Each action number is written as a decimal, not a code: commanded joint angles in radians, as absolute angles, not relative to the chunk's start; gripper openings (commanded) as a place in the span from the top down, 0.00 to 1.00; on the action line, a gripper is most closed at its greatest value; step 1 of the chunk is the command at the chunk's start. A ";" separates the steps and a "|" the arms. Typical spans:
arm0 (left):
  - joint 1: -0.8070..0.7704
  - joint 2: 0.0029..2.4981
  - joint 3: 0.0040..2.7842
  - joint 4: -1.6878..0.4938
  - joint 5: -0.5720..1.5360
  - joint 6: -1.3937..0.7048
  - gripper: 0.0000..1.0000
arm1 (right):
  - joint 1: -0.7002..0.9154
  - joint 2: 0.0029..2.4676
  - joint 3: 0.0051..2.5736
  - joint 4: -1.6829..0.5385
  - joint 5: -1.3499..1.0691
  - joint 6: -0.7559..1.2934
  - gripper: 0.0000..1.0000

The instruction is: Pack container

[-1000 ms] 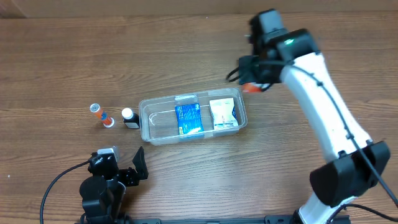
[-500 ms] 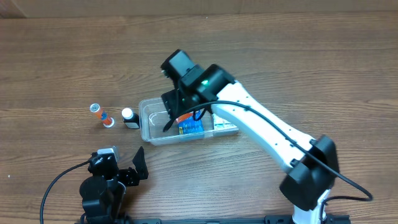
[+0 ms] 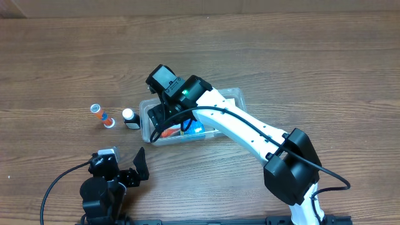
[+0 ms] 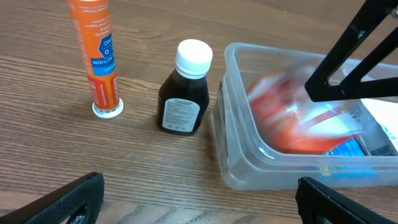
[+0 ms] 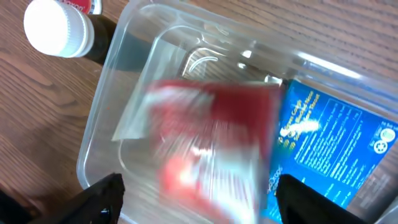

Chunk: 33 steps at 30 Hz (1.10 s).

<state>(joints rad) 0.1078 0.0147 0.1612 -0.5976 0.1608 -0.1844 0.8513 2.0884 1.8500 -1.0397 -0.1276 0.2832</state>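
Observation:
The clear plastic container (image 3: 234, 95) lies mid-table and holds a blue box (image 3: 197, 129). My right gripper (image 3: 165, 122) hovers over its left end. In the right wrist view the fingers (image 5: 198, 199) are spread wide, with a blurred red box (image 5: 211, 143) loose between them inside the container (image 5: 102, 124), beside the blue box (image 5: 323, 143). The left wrist view also shows the red box (image 4: 292, 124) in the container (image 4: 227, 124). My left gripper (image 3: 122, 164) is open and empty near the front edge (image 4: 199, 199).
A dark bottle with a white cap (image 3: 130, 118) stands just left of the container, also in the left wrist view (image 4: 185, 93) and the right wrist view (image 5: 59, 28). An orange tube (image 3: 103, 116) stands further left (image 4: 96, 56).
My right arm swung from the back right to the container's left end. The red box it carried is now loose and blurred between open fingers. The left arm has not moved.

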 commanded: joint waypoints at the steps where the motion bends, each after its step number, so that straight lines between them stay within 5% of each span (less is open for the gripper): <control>1: 0.104 0.005 0.155 -0.594 0.154 -0.199 0.00 | 0.850 2.104 1.852 -1.029 -0.133 0.262 0.19; 11: 0.104 0.005 0.155 -0.594 0.154 -0.199 0.00 | 0.724 2.104 1.852 -1.023 -0.030 0.337 0.17; 19: 0.104 0.005 0.155 -0.594 0.154 -0.199 0.00 | 0.512 2.104 1.851 -1.272 -0.015 0.398 0.69; 25: 0.104 0.005 0.155 -0.594 0.154 -0.199 0.00 | 0.427 2.104 1.749 -1.374 0.076 0.424 0.80; 33: 0.104 0.005 0.155 -0.594 0.154 -0.199 0.00 | 0.344 2.104 1.746 -1.402 0.171 0.416 0.80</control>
